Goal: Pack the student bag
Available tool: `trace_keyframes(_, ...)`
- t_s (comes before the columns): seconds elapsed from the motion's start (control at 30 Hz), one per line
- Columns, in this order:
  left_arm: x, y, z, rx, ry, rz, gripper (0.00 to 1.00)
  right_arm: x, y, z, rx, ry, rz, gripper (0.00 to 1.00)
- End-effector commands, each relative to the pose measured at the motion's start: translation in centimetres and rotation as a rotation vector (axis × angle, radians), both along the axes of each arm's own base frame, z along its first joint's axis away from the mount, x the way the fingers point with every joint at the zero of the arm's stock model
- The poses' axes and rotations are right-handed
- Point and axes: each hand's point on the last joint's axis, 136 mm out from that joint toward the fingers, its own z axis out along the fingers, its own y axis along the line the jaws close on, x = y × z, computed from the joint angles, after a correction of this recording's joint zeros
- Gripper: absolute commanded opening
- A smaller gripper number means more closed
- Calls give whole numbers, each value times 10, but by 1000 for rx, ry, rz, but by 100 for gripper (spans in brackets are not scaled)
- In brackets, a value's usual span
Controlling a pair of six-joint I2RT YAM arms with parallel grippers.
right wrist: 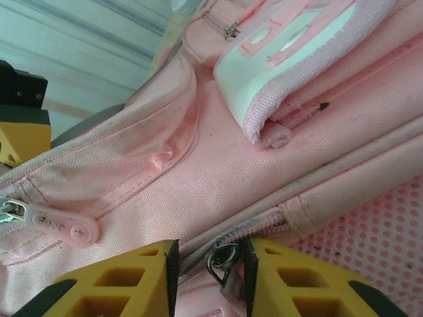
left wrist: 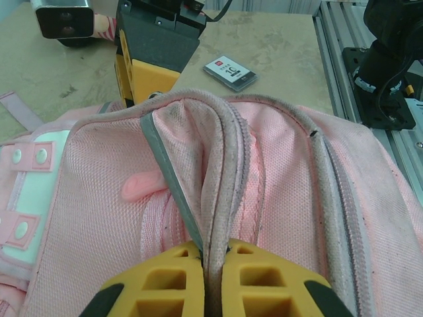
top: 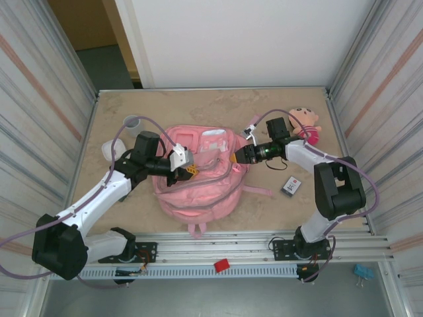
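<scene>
At the far left of the sandy tabletop (top: pixel 198 105) stands a pale translucent cup (top: pixel 134 123). A white rounded object (top: pixel 108 150) near it is too small to identify.

The left gripper (left wrist: pixel 213 254) is clenched on a raised fold of the student bag (top: pixel 198 188), a large pink fabric backpack lying flat in the middle of the table. Grey zip edging runs up from between its yellow fingers (left wrist: pixel 168 284). The bag's mouth is pinched together there, so its inside is hidden. A pink rubber zip tab (right wrist: pixel 63 228) carries raised lettering too blurred to read.

The right gripper (right wrist: pixel 211 257) meets the bag's right side, its jaws standing narrow around a small metal zip pull (right wrist: pixel 223 264). The pull rests against one finger with a sliver of space at the other, and I cannot tell whether it is truly gripped.

Right of the bag lies a small flat white-faced card (left wrist: pixel 229 72) with a red mark and dark characters that I cannot make out. Near the far right corner lies a plush doll (top: pixel 305 125) in pink with brown hair, partly behind the right arm.
</scene>
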Motion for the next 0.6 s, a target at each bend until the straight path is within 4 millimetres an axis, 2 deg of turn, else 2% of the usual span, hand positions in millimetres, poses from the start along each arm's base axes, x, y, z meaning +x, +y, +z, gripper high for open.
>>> trace_keyframes(0.0,10,-8,36,-106,-121,-32,3,-16,5,25,31,-11,51,30)
trace_keyframes(0.13,10,-8,37,-108,-124,-33,3,-16,4,18,-5,-3,54,36)
trace_keyframes(0.27,9,-7,38,-110,-129,-33,3,-9,2,2,-51,15,40,35)
trace_keyframes(0.43,10,-6,37,-102,-133,-23,3,2,0,0,-86,40,4,15)
trace_keyframes(0.57,13,-5,32,-85,-145,-13,3,6,-4,4,-139,97,-41,8)
